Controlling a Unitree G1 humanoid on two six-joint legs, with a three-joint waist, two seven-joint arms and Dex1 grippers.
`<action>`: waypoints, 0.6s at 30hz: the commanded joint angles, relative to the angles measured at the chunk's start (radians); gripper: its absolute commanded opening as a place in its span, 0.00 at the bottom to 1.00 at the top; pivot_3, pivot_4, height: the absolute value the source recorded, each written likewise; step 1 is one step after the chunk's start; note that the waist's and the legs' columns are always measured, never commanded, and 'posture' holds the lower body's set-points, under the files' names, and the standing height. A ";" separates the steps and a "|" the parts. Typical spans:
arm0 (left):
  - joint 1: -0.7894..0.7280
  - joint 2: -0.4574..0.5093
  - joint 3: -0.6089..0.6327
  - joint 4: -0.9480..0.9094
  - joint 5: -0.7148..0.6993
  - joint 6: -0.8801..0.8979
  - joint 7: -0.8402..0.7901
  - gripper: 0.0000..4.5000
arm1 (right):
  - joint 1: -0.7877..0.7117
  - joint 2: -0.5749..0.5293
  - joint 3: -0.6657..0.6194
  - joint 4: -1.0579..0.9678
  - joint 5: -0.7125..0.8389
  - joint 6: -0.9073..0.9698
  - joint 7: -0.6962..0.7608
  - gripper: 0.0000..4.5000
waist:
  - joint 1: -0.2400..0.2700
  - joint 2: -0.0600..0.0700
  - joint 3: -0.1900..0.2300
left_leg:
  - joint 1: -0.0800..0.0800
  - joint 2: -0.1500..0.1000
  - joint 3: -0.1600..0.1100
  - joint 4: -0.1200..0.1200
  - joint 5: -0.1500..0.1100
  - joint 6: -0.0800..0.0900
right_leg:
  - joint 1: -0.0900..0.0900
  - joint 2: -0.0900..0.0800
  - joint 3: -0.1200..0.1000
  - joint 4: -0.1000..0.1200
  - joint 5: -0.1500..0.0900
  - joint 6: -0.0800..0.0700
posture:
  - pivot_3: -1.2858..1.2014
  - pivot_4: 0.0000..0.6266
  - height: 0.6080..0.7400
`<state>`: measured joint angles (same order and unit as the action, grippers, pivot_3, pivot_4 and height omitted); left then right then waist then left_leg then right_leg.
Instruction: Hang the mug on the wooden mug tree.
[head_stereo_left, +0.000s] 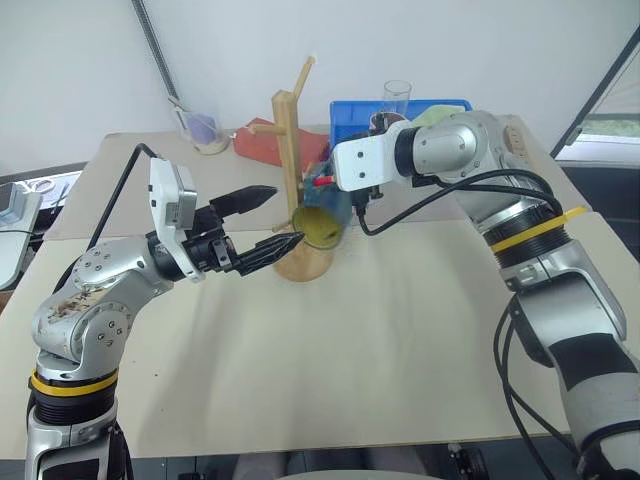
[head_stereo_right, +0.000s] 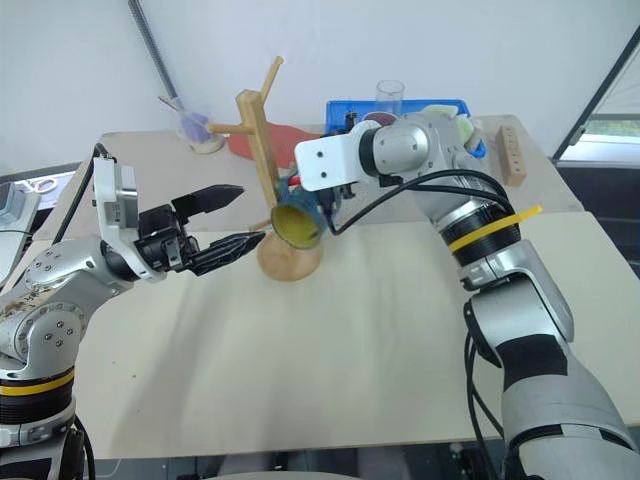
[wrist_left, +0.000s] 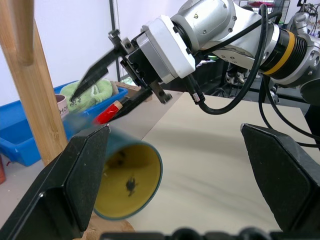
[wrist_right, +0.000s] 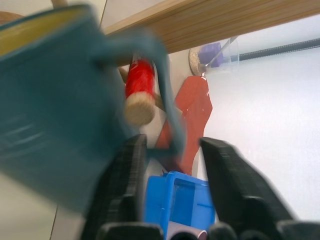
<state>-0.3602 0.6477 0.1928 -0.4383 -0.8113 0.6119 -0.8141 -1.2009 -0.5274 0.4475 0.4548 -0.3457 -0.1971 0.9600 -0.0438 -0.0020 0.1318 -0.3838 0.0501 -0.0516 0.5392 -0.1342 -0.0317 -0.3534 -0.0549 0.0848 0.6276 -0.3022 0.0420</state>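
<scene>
Looks like some kind of robot lab or test room: a plain pale tabletop (head_stereo_left: 330, 350) is sitting against a bare white wall (head_stereo_left: 420, 50), props are piling up in a blue plastic bin (head_stereo_left: 350, 120), and cables are trailing everywhere.

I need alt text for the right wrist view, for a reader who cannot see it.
A teal-blue mug hangs by its handle on the red-tipped peg of the wooden mug tree, seen from close. The right gripper has its two black fingers parted around the handle. Behind lie a blue bin and a red object.
</scene>
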 joint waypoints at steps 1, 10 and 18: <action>-0.002 0.036 0.016 -0.006 0.025 -0.019 -0.010 1.00 | -0.018 -0.054 -0.070 -0.068 0.048 -0.025 0.040 0.62 | 0.000 0.000 0.000 | 0.000 0.000 0.000 0.000 0.000 0.000 | 0.000 0.000 0.000 0.000 0.000 0.000 | 0.52 0.24 0.86; 0.098 0.225 0.029 0.046 0.201 -0.012 -0.009 1.00 | 0.174 -0.231 -0.327 -0.363 0.457 0.397 0.298 0.62 | 0.002 0.000 0.000 | 0.001 0.000 0.001 0.000 0.000 0.000 | 0.000 -0.001 0.000 -0.002 -0.004 -0.007 | 0.52 0.24 0.86; 0.155 0.309 0.142 0.132 0.191 -0.050 -0.126 1.00 | 0.408 -0.311 -0.582 -0.710 0.818 0.911 0.222 0.62 | 0.003 -0.001 0.001 | 0.002 0.001 0.002 -0.001 -0.005 -0.008 | -0.004 -0.002 0.001 0.000 -0.005 -0.009 | 0.52 0.24 0.86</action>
<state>-0.1915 0.9413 0.2943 -0.3084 -0.6084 0.5746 -0.9287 -0.7930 -0.8225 -0.0772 -0.1828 0.4102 0.6484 1.2103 -0.0410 -0.0034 0.1333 -0.3825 0.0506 -0.0495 0.5381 -0.1396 -0.0402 -0.3568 -0.0570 0.0855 0.6263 -0.3075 0.0324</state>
